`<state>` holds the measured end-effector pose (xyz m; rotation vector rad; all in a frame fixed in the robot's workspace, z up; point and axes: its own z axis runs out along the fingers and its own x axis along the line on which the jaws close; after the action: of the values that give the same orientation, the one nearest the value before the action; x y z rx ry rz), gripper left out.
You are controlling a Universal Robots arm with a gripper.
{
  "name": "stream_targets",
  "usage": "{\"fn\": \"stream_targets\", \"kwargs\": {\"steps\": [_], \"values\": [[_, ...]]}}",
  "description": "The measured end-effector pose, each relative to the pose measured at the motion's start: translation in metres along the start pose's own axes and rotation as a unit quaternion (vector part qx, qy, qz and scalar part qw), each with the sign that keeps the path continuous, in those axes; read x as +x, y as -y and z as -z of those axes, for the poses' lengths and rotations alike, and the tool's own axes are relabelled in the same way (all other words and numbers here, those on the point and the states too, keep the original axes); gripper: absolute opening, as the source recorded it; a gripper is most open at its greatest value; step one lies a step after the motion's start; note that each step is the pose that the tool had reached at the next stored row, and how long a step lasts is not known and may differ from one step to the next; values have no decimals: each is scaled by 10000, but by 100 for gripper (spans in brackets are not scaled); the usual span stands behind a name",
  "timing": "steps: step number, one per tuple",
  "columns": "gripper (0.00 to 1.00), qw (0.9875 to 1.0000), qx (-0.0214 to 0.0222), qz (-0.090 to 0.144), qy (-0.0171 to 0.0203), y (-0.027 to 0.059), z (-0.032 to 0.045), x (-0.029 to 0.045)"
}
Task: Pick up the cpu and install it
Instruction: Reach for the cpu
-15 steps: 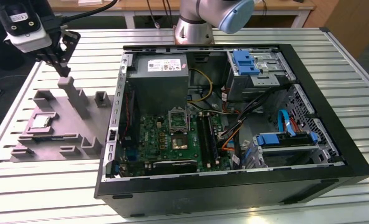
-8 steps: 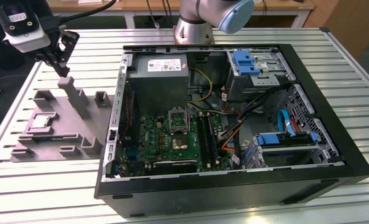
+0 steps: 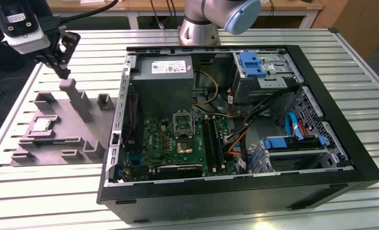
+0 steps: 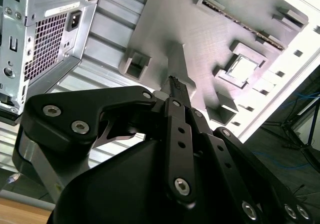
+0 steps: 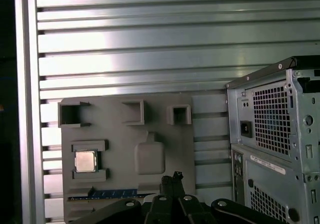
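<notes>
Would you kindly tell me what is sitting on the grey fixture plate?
The cpu lies flat in a framed recess of the plate, among upright blocks. A blue strip lies along one edge; the gripper covers part of that edge.

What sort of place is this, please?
Probably a robotics lab bench for PC assembly: an open computer case on a slotted aluminium table, beside a grey fixture plate holding the cpu.
</notes>
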<state>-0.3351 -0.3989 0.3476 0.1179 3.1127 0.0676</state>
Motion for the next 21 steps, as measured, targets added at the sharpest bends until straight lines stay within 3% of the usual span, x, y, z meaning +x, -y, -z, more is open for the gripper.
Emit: {"fn": "stream_targets", "kwargs": {"steps": [21], "values": [[11, 10000, 0, -1, 0, 5, -3, 69]]}}
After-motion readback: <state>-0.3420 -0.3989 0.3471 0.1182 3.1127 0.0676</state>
